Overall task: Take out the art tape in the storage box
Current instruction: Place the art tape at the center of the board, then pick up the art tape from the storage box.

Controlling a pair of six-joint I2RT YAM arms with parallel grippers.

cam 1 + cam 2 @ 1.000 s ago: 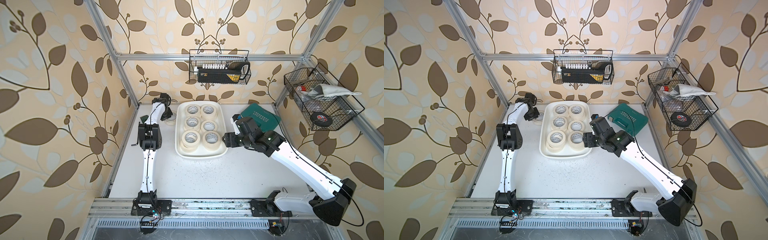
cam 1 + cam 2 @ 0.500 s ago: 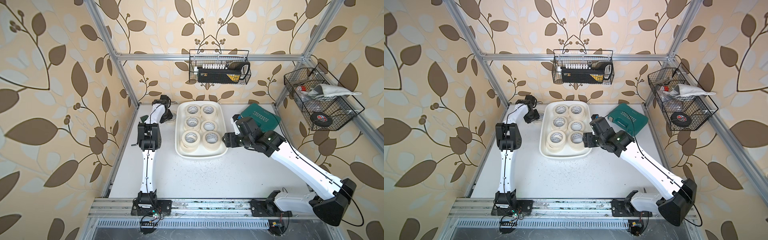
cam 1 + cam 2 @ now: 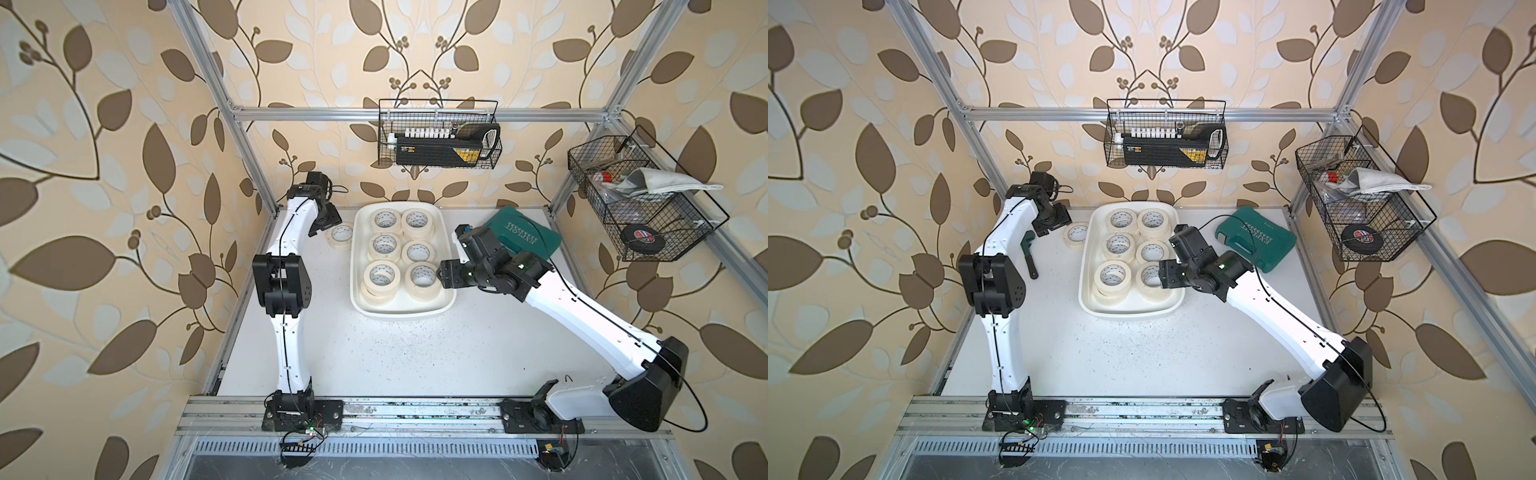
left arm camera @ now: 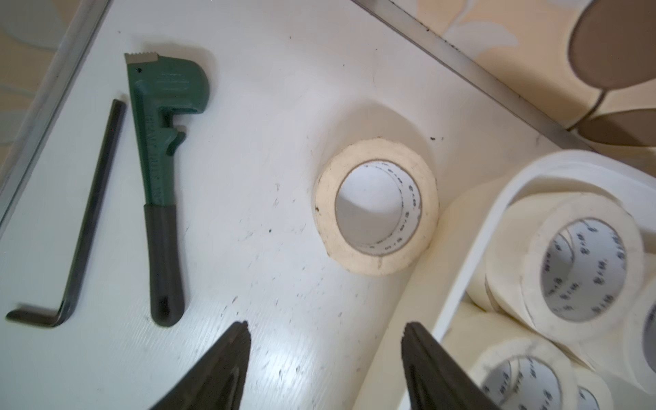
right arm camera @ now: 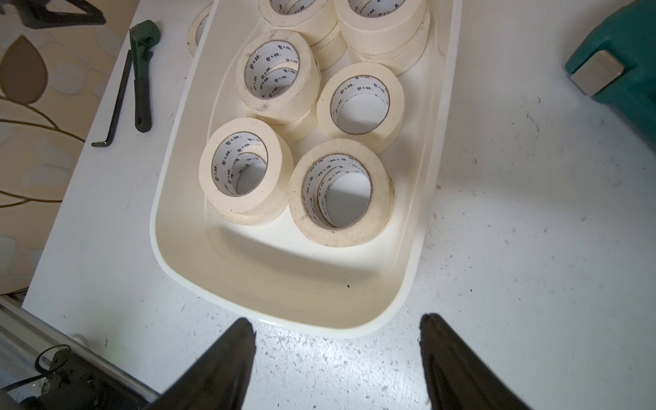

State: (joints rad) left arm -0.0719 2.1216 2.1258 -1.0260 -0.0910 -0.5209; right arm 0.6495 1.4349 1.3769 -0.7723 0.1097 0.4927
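The storage box [image 3: 399,312] is a white tub at the table's back middle, holding several cream art tape rolls [image 3: 382,275] in stacks. One more art tape roll [image 4: 376,207] lies flat on the table, touching the box's left wall, and shows in both top views [image 3: 1077,235]. My left gripper [image 4: 324,328] hangs open just off that roll with nothing between its fingers. My right gripper [image 5: 337,323] is open and empty at the box's near right corner [image 3: 438,275], by the front-right stack [image 5: 339,193].
A green pipe wrench [image 4: 159,142] and a black hex key [image 4: 88,213] lie along the left table edge. A teal tool case [image 3: 523,237] sits behind the right arm. Wire baskets hang on the back wall [image 3: 440,141] and the right wall [image 3: 640,208].
My left gripper has opened and drawn back a little, leaving the tape roll on the table beside the box. The right arm has moved a little to the left.
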